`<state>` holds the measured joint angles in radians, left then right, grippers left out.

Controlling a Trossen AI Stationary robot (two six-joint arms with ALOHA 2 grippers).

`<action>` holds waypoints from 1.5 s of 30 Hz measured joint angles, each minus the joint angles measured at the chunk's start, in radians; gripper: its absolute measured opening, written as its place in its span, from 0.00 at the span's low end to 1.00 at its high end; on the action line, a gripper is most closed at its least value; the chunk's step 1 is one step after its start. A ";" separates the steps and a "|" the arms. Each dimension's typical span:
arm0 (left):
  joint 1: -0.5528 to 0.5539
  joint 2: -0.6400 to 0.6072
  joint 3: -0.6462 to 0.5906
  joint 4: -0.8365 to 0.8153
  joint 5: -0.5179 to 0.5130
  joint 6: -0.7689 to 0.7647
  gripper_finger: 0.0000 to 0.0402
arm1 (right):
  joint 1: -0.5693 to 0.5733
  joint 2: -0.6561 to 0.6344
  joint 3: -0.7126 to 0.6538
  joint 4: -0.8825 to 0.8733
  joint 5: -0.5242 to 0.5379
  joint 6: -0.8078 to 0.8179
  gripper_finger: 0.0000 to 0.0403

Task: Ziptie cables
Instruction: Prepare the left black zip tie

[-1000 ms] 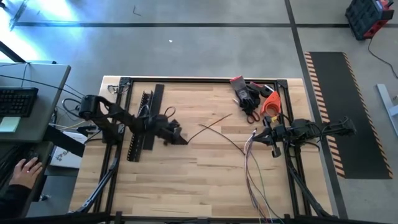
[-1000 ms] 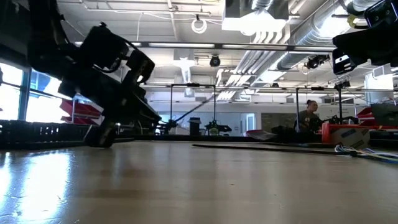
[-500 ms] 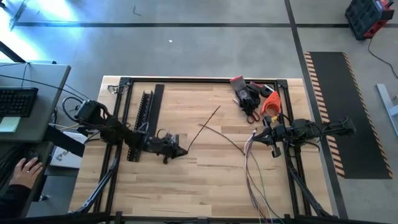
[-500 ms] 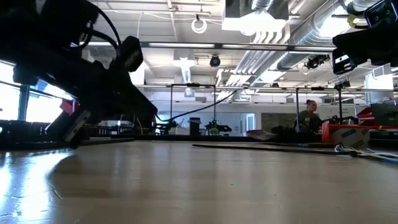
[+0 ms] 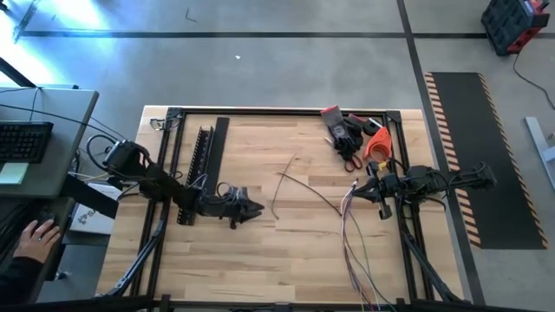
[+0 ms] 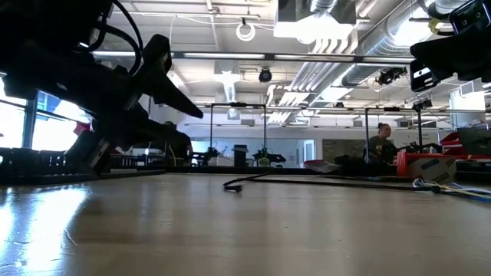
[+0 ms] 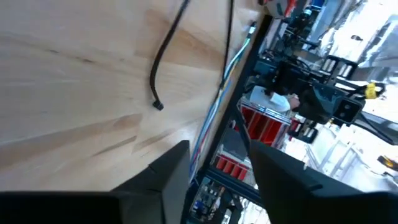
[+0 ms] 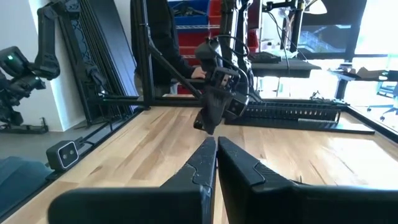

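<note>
Left gripper [image 5: 257, 207] released above the table [image 5: 260, 251].
I saw its fingers parted and empty; one dark cable [image 5: 286, 182] lay beside it, the remaining cables [image 5: 351, 227] near my clenched right gripper [image 5: 358, 192].

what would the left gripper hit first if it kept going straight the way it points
Probably the loose dark wire lying on the wooden table just ahead of the left gripper, whose fingers stand apart. Beyond it lies the cable bundle by the right gripper. Height is unclear.
</note>
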<state>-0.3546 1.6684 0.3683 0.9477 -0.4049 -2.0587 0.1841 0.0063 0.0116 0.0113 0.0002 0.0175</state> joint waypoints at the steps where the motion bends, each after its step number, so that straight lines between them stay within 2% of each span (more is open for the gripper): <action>1: 0.003 0.000 0.000 0.015 -0.005 0.019 0.41 | 0.000 0.000 0.000 0.000 0.000 0.000 0.00; 5: 0.035 -0.001 0.000 0.107 0.011 0.152 0.45 | 0.000 0.000 0.000 0.000 0.000 0.000 0.00; 7: 0.060 -0.001 0.000 0.152 0.054 0.253 0.46 | 0.000 0.000 0.000 0.000 0.000 0.000 0.00; 10: 0.124 -0.001 0.001 0.189 0.179 0.417 0.44 | 0.000 0.000 0.000 0.000 0.000 0.000 0.00; 12: 0.188 -0.001 0.020 0.153 0.326 0.539 0.42 | 0.000 0.000 0.000 -0.003 0.000 0.000 0.00; 14: 0.258 -0.001 0.075 0.062 0.532 0.706 0.39 | 0.000 0.000 0.000 -0.003 0.000 0.000 0.00; 17: 0.341 -0.001 0.214 -0.176 0.809 1.023 0.34 | 0.000 0.000 0.000 0.009 0.011 0.003 0.00; 20: 0.370 -0.001 0.380 -0.497 0.950 1.447 0.31 | 0.000 0.000 0.000 0.015 0.032 0.036 0.00; 22: 0.364 -0.001 0.490 -0.740 0.948 1.738 0.30 | 0.000 0.000 0.000 0.015 0.055 0.069 0.00; 25: 0.329 0.003 0.607 -1.003 0.868 2.097 0.31 | 0.000 0.000 0.000 0.015 0.081 0.116 0.00; 28: 0.289 0.022 0.661 -1.106 0.775 2.268 0.35 | 0.000 0.000 0.000 0.015 0.083 0.136 0.00; 35: 0.235 0.149 0.666 -1.048 0.738 2.311 0.41 | 0.000 0.000 0.000 0.015 0.100 0.139 0.00; 42: 0.232 0.240 0.666 -0.979 0.549 2.299 0.37 | 0.000 0.000 0.000 0.018 0.128 0.139 0.00; 45: 0.245 0.251 0.667 -0.979 0.548 2.299 0.35 | 0.000 0.000 0.000 0.018 0.129 0.150 0.00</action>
<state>-0.1096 1.9191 1.0351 -0.0312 0.1433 0.2407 0.1837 0.0063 0.0116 0.0288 0.1287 0.1672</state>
